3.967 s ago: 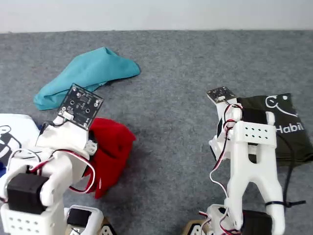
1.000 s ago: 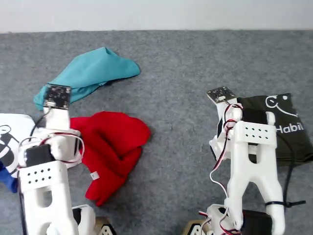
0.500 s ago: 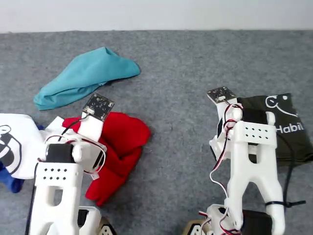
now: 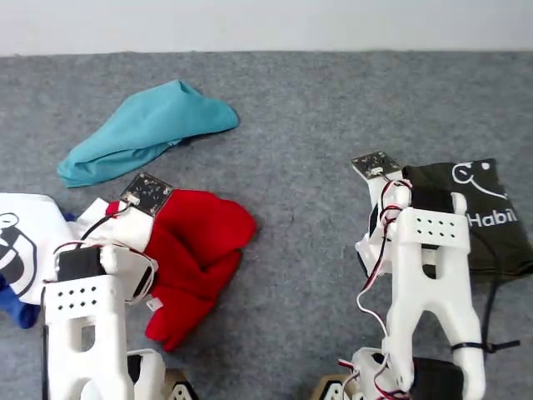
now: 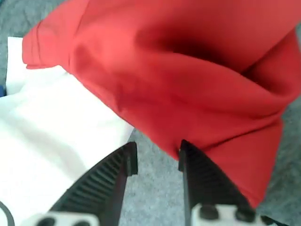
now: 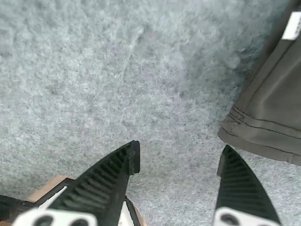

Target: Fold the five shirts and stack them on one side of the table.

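High view: the red shirt (image 4: 200,250) is seen crumpled near the table's front-left, its edge lapped over the white shirt (image 4: 25,237) at the left edge. A blue shirt (image 4: 12,310) is glimpsed just beside that. The teal shirt (image 4: 146,129) is bunched toward the far left. The dark shirt (image 4: 487,221) is laid folded at the right edge and is judged the start of the stack. The left gripper (image 5: 157,153) is held narrowly parted at the red shirt's hem with nothing pinched, probably lined up for a grab. The right gripper (image 6: 181,157) is held open over bare grey table (image 6: 94,70) just beside the dark shirt, with nothing held, probably parked clear.
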